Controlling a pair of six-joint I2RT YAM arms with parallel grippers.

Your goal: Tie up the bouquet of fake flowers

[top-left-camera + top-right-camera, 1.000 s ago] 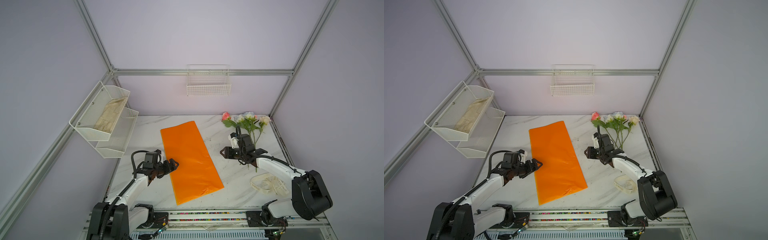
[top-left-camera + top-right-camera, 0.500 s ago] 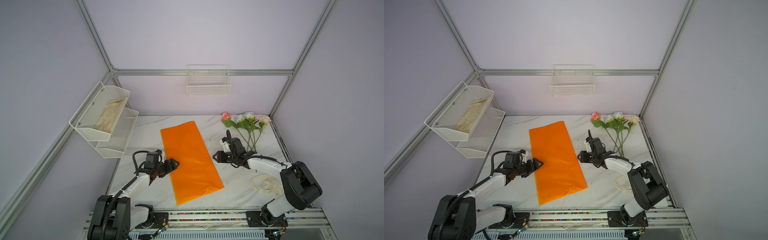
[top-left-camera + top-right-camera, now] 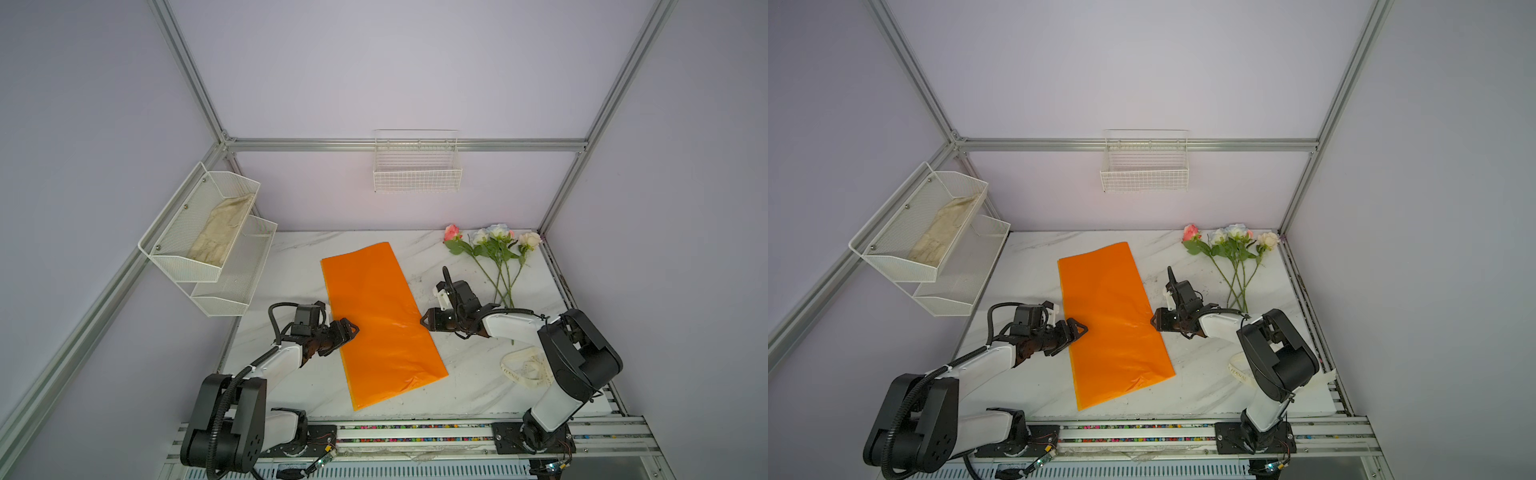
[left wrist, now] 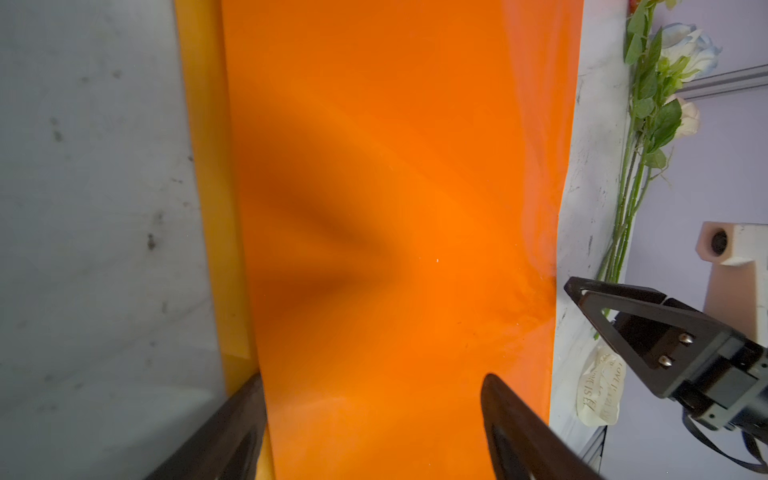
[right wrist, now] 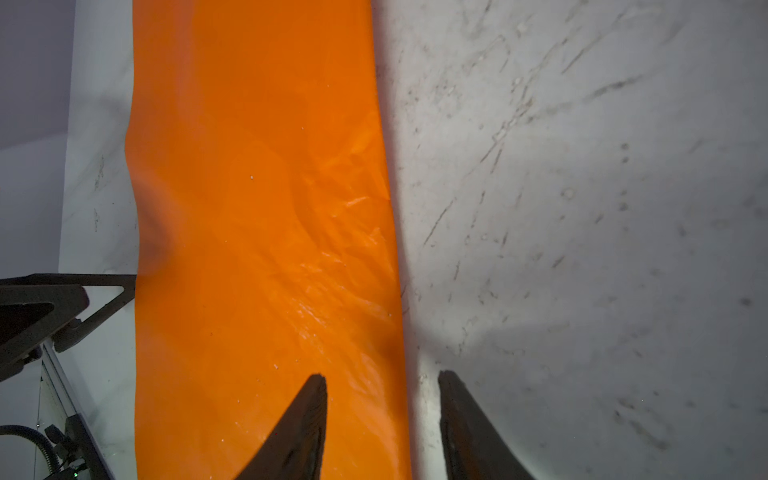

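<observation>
Left claw (image 3: 350, 328) and right claw (image 3: 424, 322) stand spread open at opposite long edges of the orange wrapping paper (image 3: 380, 316), gripping nothing
I see the sheet flat between them; fake roses (image 3: 494, 257) lie just behind my right claw, apart from the paper

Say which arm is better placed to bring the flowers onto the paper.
Right, probably. The open right hand sits at the paper edge nearest the flowers. The left hand is across the paper, at the opposite edge.
</observation>
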